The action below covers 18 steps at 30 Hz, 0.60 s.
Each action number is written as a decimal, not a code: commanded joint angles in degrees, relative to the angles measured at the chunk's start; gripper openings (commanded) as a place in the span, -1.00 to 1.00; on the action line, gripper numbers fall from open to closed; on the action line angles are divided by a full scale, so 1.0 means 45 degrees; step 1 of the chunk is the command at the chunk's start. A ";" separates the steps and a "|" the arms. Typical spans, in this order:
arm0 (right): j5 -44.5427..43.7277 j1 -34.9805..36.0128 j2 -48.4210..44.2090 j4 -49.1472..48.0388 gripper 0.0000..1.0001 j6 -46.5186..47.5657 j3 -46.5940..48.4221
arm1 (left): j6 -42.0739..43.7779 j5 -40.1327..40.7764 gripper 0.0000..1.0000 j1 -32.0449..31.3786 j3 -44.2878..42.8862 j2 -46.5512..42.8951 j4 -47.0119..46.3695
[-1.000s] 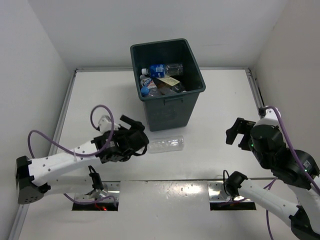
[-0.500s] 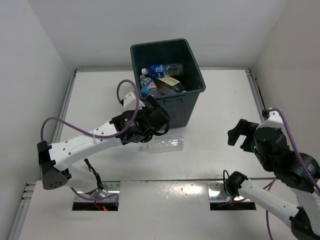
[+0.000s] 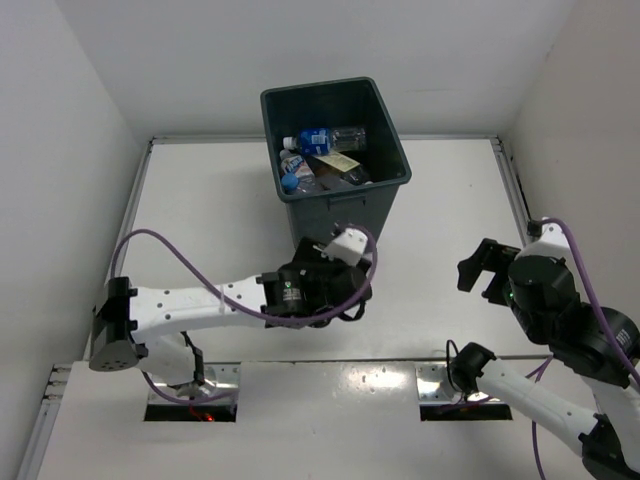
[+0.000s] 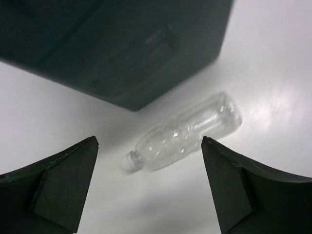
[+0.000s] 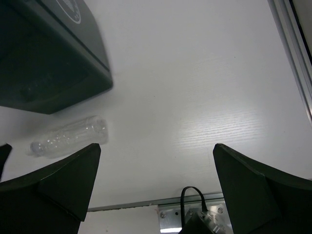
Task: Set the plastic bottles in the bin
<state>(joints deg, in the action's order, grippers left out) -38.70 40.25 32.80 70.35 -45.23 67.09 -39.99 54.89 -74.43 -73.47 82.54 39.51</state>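
A clear unlabelled plastic bottle (image 4: 185,134) with a white cap lies on its side on the white table, just in front of the bin (image 4: 122,44). My left gripper (image 4: 148,141) is open and hovers above it, one finger on each side, not touching. In the top view my left gripper (image 3: 340,280) hides this bottle. The dark grey-green bin (image 3: 335,215) stands at the back middle and holds several bottles (image 3: 322,140), some with blue labels. My right gripper (image 3: 485,268) is open and empty at the right. Its wrist view shows the bottle (image 5: 68,138) and the bin (image 5: 44,58) off to the left.
White walls close the table at the left, back and right. A metal rail (image 5: 292,53) runs along the right edge. Metal mounting plates (image 3: 445,385) and purple cables (image 3: 160,245) lie near the arm bases at the front.
My left arm has swung right, from left of the bin to over the lying bottle, which it now covers in the top view. My right arm has barely moved.
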 commanded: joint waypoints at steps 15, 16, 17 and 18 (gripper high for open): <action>-0.0190 0.0177 -0.0198 0.0110 1.00 -0.0397 0.0052 | 1.3338 -0.7702 0.97 0.0799 0.2598 0.0092 -0.4580; -0.0190 0.0177 -0.0198 0.0110 1.00 -0.0513 0.0052 | 1.3571 -0.7900 0.97 0.0799 0.2423 0.0365 -0.4329; -0.0190 0.0177 -0.0198 0.0110 1.00 -0.0515 0.0052 | 1.3709 -0.7902 0.97 0.0683 0.2421 0.0890 -0.4055; -0.0190 0.0177 -0.0198 0.0110 1.00 -0.0515 0.0052 | 1.3710 -0.7708 0.97 0.0507 0.2305 0.1185 -0.4053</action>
<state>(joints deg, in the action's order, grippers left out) -38.72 40.69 32.14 70.85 -46.63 67.09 16.60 25.78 -70.91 -61.10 84.03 20.64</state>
